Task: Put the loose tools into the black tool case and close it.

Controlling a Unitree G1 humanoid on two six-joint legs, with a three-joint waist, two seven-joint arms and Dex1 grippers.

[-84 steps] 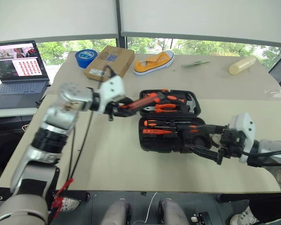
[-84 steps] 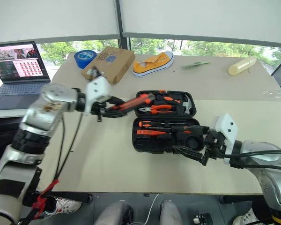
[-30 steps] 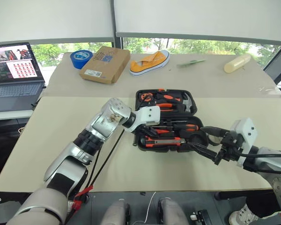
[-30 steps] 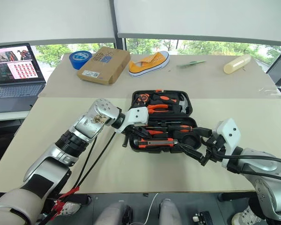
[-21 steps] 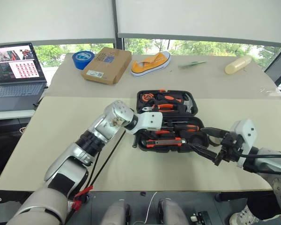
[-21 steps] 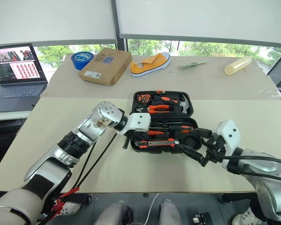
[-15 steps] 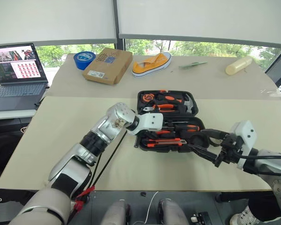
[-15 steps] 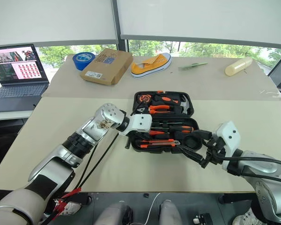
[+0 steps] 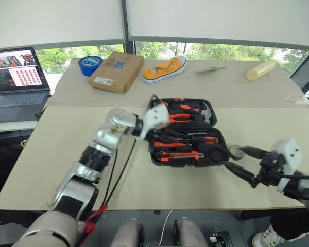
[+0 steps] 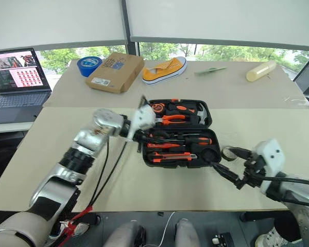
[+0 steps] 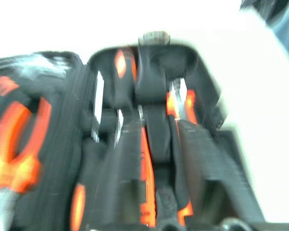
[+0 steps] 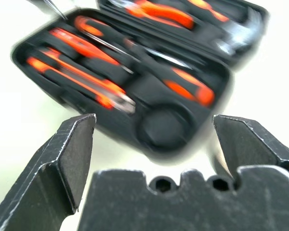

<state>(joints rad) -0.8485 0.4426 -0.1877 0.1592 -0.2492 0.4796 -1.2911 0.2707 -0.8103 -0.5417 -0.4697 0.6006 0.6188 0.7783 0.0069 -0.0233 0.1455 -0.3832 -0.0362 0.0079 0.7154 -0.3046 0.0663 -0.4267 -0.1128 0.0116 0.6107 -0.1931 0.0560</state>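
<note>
The black tool case (image 9: 188, 164) lies open at mid-table. Its near half holds two orange-and-black screwdrivers (image 9: 198, 139) and the utility knife (image 9: 177, 156); pliers and a hammer fill the lid half. My left gripper (image 9: 164, 135) hovers over the case's left end, open and holding nothing. To the right of the case my right gripper (image 9: 232, 156) stands wide open and level with the tabletop. A small dark tape roll (image 9: 236, 151) lies on the table beside its far finger. The right wrist view looks between my fingers onto the case's round recess (image 12: 164, 130).
Along the far side of the table lie a blue tape roll (image 9: 89, 64), a brown cardboard box (image 9: 117, 71), a yellow shoe (image 9: 167, 68), a green item (image 9: 211, 69) and a cream cylinder (image 9: 261, 70). A laptop (image 9: 15, 82) stands at far left.
My left gripper brought an orange-handled tool into the case, then rose off its near half and swung left. My right gripper drew back to the right, away from the case.
</note>
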